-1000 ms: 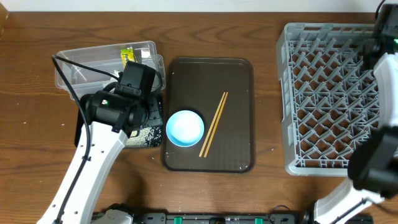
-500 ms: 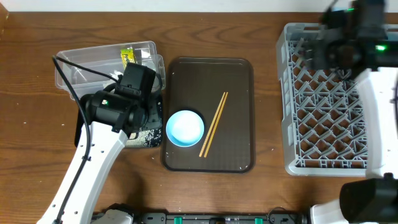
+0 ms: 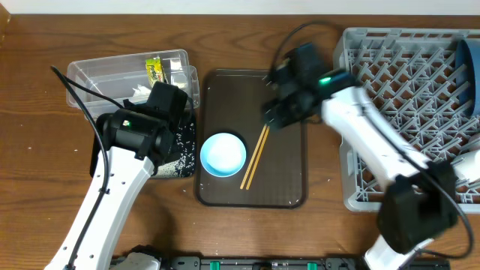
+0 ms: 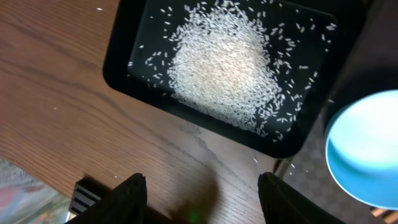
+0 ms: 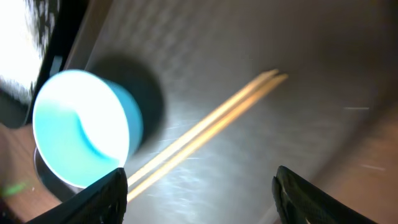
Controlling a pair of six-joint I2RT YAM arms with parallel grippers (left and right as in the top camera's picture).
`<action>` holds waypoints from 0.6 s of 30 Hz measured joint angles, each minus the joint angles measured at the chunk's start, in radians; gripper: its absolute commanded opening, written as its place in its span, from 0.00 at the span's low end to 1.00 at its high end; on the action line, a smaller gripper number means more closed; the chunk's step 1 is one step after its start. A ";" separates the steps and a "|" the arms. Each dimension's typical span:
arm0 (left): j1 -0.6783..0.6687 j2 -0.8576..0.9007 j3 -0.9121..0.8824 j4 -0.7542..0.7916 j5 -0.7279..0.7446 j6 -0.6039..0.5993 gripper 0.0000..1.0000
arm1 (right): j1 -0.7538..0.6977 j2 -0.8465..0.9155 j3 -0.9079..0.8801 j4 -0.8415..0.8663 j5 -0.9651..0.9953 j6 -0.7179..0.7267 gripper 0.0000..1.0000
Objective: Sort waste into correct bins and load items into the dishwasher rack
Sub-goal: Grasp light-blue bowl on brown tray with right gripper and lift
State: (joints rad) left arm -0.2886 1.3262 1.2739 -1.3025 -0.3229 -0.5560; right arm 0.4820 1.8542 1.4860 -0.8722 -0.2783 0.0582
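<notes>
**Chopsticks** [image 3: 257,150]: pair lying side by side on a diagonal, on the brown serving tray [image 3: 289,176], approx. at its centre.

**Small pale-blue bowl** [image 3: 223,154]: upright on the tray's left half, just beside the chopsticks' lower end.

**R fingers** [image 5: 102,196]: spread wide w/ nothing between them, hanging over the tray above the chopsticks. The wrist view is blurred. The R arm lies across the tray's upper-right corner, coming from the rack side.

**Black tray** [image 4: 124,68]: on the worktop [image 4: 62,124], hard against the serving tray's left edge. Rice [image 4: 217,62] is heaped in its middle, w/ stray grains round the heap.

**L fingers** [image 4: 134,196]: apart and empty, over the black tray, left of the serving tray.

**Clear container** [image 3: 105,75]: up-left of the serving tray. It holds the yellow-green wrapper [image 3: 154,71] and white tissue [image 3: 139,91].

**Dishwasher rack** [image 3: 390,112]: right of the serving tray. The dark-blue bowl [image 3: 469,71] stands on edge at the rack's far-right side.
</notes>
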 measured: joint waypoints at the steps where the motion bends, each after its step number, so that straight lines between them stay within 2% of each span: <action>1: 0.001 0.000 0.000 0.000 -0.004 -0.002 0.61 | 0.021 0.014 -0.005 0.005 -0.001 0.007 0.69; 4: 0.006 0.000 0.000 0.000 -0.014 -0.010 0.61 | 0.092 0.051 -0.008 0.018 0.000 0.032 0.62; 8: 0.006 0.000 0.000 0.000 -0.021 -0.017 0.61 | 0.154 0.084 -0.008 0.022 0.033 0.057 0.57; 11: 0.006 0.000 0.000 0.000 -0.021 -0.017 0.60 | 0.185 0.115 -0.008 0.024 0.052 0.082 0.43; 15: 0.006 0.000 0.000 0.000 -0.021 -0.017 0.61 | 0.208 0.173 -0.008 0.028 0.070 0.129 0.38; 17: 0.006 0.000 0.000 0.000 -0.022 -0.017 0.60 | 0.211 0.196 -0.008 0.040 0.073 0.151 0.24; 18: 0.006 0.000 0.000 0.000 -0.022 -0.017 0.61 | 0.212 0.205 -0.008 0.047 0.073 0.171 0.09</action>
State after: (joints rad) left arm -0.2821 1.3262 1.2739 -1.3025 -0.3450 -0.5732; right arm 0.6941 2.0594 1.4776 -0.8253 -0.2050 0.2291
